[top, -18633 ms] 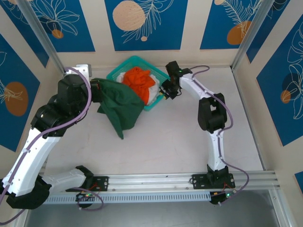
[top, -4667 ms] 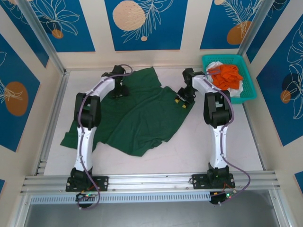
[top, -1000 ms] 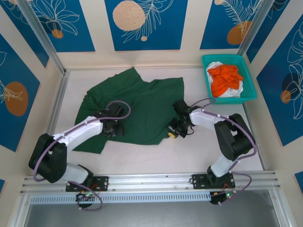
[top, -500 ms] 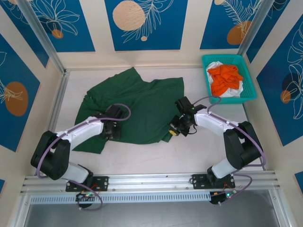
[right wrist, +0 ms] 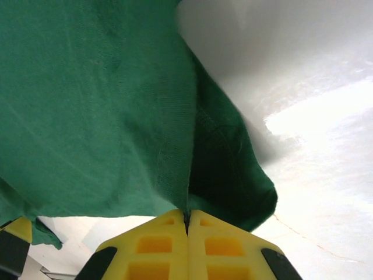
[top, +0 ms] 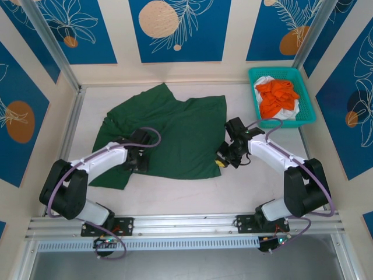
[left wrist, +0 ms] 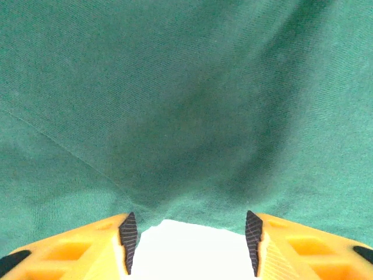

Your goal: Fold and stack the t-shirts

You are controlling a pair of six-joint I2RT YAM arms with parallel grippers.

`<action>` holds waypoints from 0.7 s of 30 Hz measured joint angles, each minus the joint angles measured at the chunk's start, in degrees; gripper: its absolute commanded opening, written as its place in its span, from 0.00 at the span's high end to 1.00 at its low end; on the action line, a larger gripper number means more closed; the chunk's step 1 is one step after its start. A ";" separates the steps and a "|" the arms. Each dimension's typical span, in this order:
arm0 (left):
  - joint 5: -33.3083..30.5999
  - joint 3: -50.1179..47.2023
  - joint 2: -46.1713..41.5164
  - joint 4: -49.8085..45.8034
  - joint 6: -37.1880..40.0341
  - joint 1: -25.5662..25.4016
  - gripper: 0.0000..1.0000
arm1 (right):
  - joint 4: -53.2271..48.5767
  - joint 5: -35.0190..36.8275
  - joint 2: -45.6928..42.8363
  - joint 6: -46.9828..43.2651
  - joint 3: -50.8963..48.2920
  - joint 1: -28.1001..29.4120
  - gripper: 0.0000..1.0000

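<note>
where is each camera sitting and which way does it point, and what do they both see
Top external: fixed above and behind the bases, looking down on the table, green t-shirt and basket; left arm and right arm show.
Left wrist: on the left arm, looking down along the open left gripper at the shirt's edge.
Right wrist: on the right arm, looking along the right gripper, shut on a shirt fold.
Shared: all three see the green t-shirt.
</note>
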 measured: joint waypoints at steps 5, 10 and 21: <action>1.14 1.42 -0.02 -1.49 1.03 0.07 0.36 | -1.77 0.00 -0.02 -2.69 -2.71 -1.66 0.90; 1.46 4.52 -1.55 -4.17 1.60 0.39 0.29 | -3.48 0.09 -1.97 -2.78 -8.28 -3.50 0.66; 3.52 2.36 -7.32 -5.88 0.33 15.69 0.35 | -4.04 4.00 -19.34 3.50 -9.73 -4.00 0.48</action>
